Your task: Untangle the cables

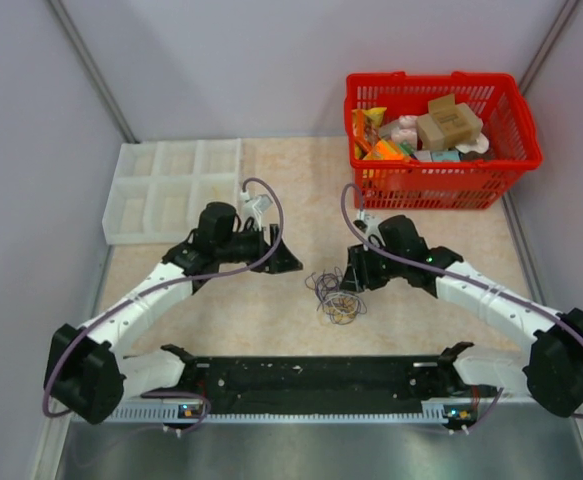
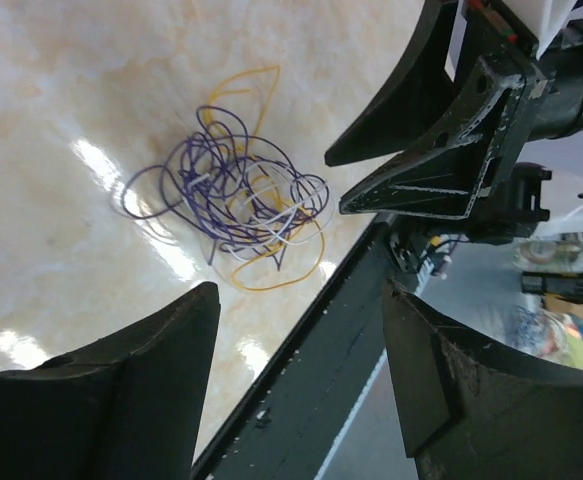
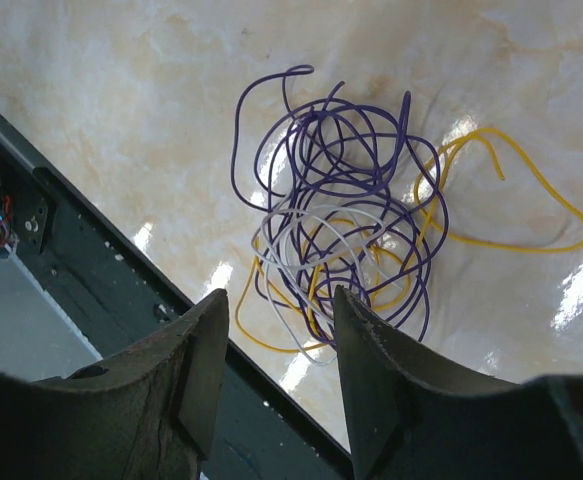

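Observation:
The cables [image 1: 338, 298] lie as one fist-sized tangle of thin purple, yellow and whitish wires on the marble table, near its front edge between the arms. The tangle also shows in the left wrist view [image 2: 233, 193] and the right wrist view [image 3: 346, 225]. My left gripper [image 1: 289, 262] is open and empty, to the left of the tangle and apart from it [image 2: 301, 300]. My right gripper [image 1: 350, 280] is open and empty, just above and right of the tangle [image 3: 281, 300]; nothing lies between its fingers.
A red basket [image 1: 516, 150] full of small packages stands at the back right. A white compartment tray [image 1: 131, 200] sits at the back left. A black rail [image 1: 311, 375] runs along the table's front edge, close to the tangle.

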`<state>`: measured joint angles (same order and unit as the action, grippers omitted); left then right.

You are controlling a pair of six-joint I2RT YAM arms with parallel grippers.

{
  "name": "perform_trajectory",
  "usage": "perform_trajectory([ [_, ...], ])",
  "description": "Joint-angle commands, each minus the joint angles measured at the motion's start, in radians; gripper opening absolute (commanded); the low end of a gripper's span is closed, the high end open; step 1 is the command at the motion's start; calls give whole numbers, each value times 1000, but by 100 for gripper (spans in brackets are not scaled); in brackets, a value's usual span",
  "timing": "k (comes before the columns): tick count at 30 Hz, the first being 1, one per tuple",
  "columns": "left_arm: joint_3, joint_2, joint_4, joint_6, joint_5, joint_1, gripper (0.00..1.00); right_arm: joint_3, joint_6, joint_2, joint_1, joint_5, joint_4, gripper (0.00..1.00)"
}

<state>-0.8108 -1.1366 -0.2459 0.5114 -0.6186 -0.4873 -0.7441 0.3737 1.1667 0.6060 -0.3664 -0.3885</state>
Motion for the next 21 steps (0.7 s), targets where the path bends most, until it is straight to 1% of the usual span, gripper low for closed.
perform_trajectory([
  [1, 68, -110, 232, 140, -121, -55, 71, -4, -21, 27, 15, -14, -10, 47],
  [3, 59, -172, 237, 165, -80, -94, 69, -9, -25, 45, 20, -6, -9, 47],
  [4, 55, -205, 237, 179, -46, -109, 66, -14, -30, 57, 20, 0, -10, 47],
  [5, 52, -234, 272, 203, -21, -120, 62, -17, -30, 65, 18, 6, -10, 46],
  [6, 52, -258, 292, 219, -7, -128, 56, -18, -29, 67, 18, 15, -12, 46],
  [8, 59, -291, 339, 268, 23, -134, 49, -14, -12, 60, 18, 30, 2, 45],
  [9, 65, -305, 370, 286, 34, -138, 49, -11, -4, 57, 18, 29, 11, 46],
  [11, 53, -333, 384, 305, 43, -151, 50, 0, 25, 50, 20, 12, 43, 45],
  [15, 28, -361, 323, 288, 127, -174, 52, 22, 93, 41, 17, 11, 108, 46],
  [17, 30, -345, 283, 270, 178, -175, 55, 26, 122, 34, 11, 1, 137, 47],
  [20, 33, -312, 212, 254, 262, -178, 64, 38, 168, 42, 0, -40, 201, 48],
  [21, 35, -308, 212, 254, 269, -180, 64, 37, 175, 51, -2, -51, 215, 48],
])
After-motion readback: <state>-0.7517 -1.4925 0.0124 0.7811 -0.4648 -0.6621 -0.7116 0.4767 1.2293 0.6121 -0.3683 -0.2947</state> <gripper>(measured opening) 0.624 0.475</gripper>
